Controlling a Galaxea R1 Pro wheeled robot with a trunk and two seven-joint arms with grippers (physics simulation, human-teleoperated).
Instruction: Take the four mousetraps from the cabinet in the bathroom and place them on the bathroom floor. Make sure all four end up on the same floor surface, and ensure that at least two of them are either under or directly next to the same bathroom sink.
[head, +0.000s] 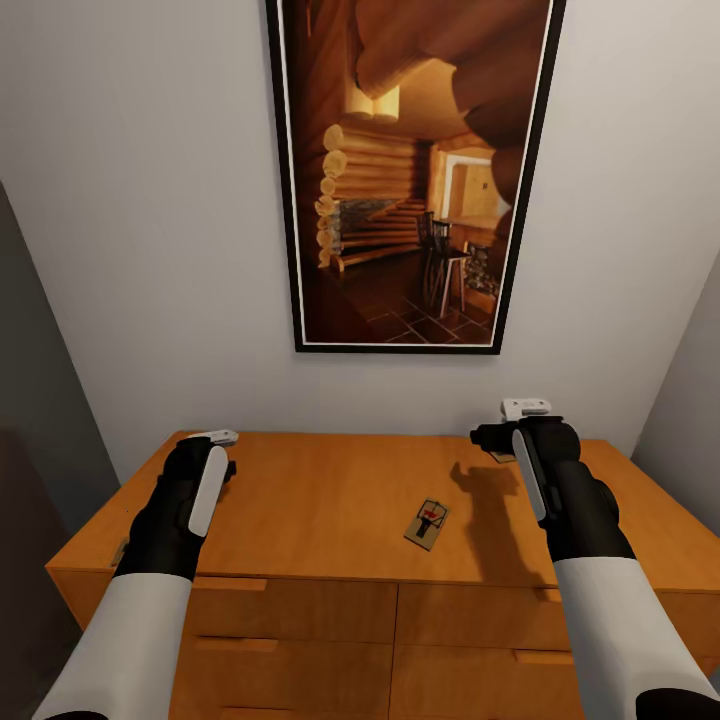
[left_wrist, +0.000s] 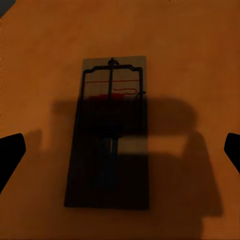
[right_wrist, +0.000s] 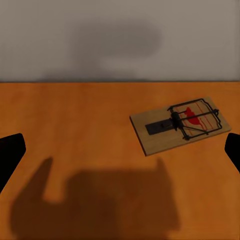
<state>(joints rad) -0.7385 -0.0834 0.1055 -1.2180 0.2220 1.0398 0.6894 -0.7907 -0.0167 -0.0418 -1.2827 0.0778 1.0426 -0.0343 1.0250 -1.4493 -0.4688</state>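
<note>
An orange-brown wooden cabinet (head: 340, 500) with a smooth, flat top stands against a plain pale wall. Its front shows flat drawer panels with slim bar handles in the same wood. Above it hangs a tall picture (head: 415, 170) in a thin black frame, showing a log-cabin interior in warm browns.

One mousetrap (head: 427, 523) lies flat near the middle of the cabinet top, slightly toward the right arm. It is a small rectangular wooden slab with dark wire parts and a red spot. A second mousetrap (head: 501, 457) shows as a sliver near the back, just beside the right end effector and mostly hidden by it.

Both arms reach forward over the cabinet, with white forearm shells, black wrists and a pale strip along each wrist. The left end effector (head: 222, 452) hangs over the left part of the top. From the left wrist camera, a mousetrap (left_wrist: 111, 131) lies directly below, darkened by shadow, framed by the two black fingertips (left_wrist: 10, 152) set wide apart and touching nothing.

The right end effector (head: 500, 432) hovers over the back right of the top. Its wrist camera shows a mousetrap (right_wrist: 182, 125) lying flat at an angle, near the wall, between widely spread fingertips (right_wrist: 11, 150) that hold nothing.
</note>
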